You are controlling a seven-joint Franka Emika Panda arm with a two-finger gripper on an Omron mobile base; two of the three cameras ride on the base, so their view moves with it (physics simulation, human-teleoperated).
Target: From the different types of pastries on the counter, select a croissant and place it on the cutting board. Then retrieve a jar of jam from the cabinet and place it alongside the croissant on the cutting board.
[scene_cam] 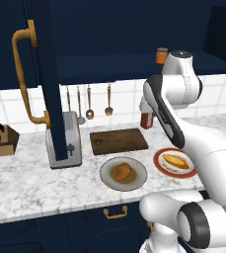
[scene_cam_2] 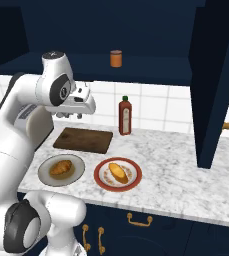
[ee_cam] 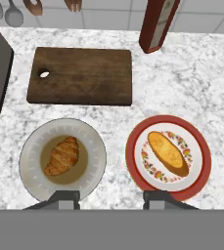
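The croissant lies on a round grey plate near the counter's front edge. The other pastry, longer and yellow-orange, rests on a red-rimmed plate to its right. Behind them lies the bare dark cutting board. The orange jar of jam stands on the shelf of the open cabinet. My gripper hovers open and empty high above the two plates, looking down.
A tall red bottle stands behind the board's right end. A toaster and a knife block sit to the left. Utensils hang on the tiled wall. The open cabinet doors jut out over the counter.
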